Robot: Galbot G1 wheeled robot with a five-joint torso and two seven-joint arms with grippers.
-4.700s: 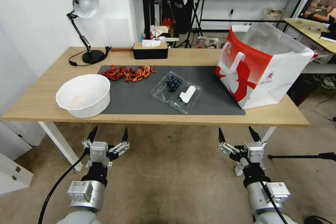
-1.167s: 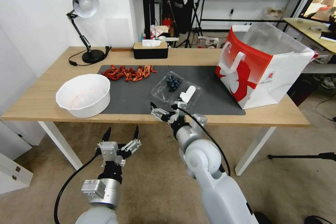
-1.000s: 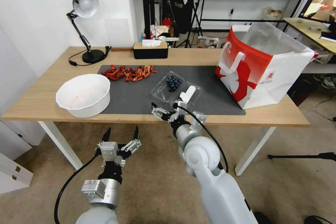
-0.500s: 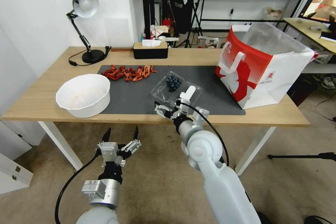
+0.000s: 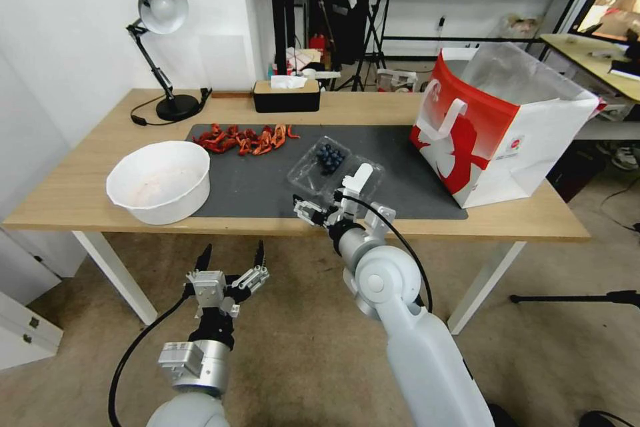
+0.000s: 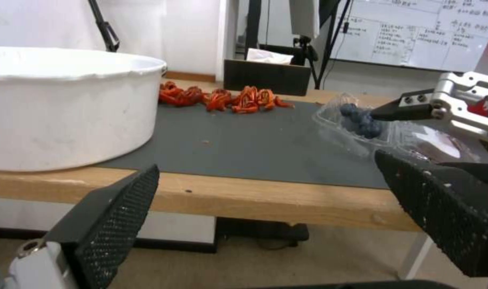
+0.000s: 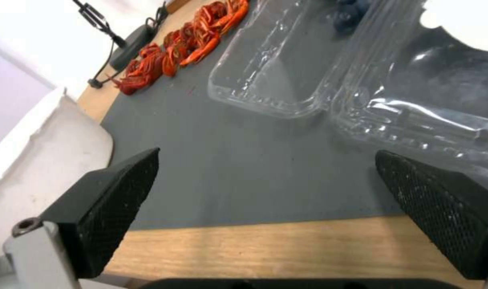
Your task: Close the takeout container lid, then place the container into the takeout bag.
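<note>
Here, your right gripper (image 5: 320,203) gaped wide at the table edge, just short of the open takeout container (image 5: 335,175); your left gripper (image 5: 230,259) hung wide below.

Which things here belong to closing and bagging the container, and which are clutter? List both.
Job:
takeout container, lying open
lid
takeout bag
right end effector, open, at the table's near edge by the lid

Clutter:
white bowl
red pieces
tissue box
desk lamp

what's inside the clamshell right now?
Dark blueberries sit in the far end of the open takeout container; the rest looks bare. The lid lies open beside it, its near edge behind the right gripper.
</note>
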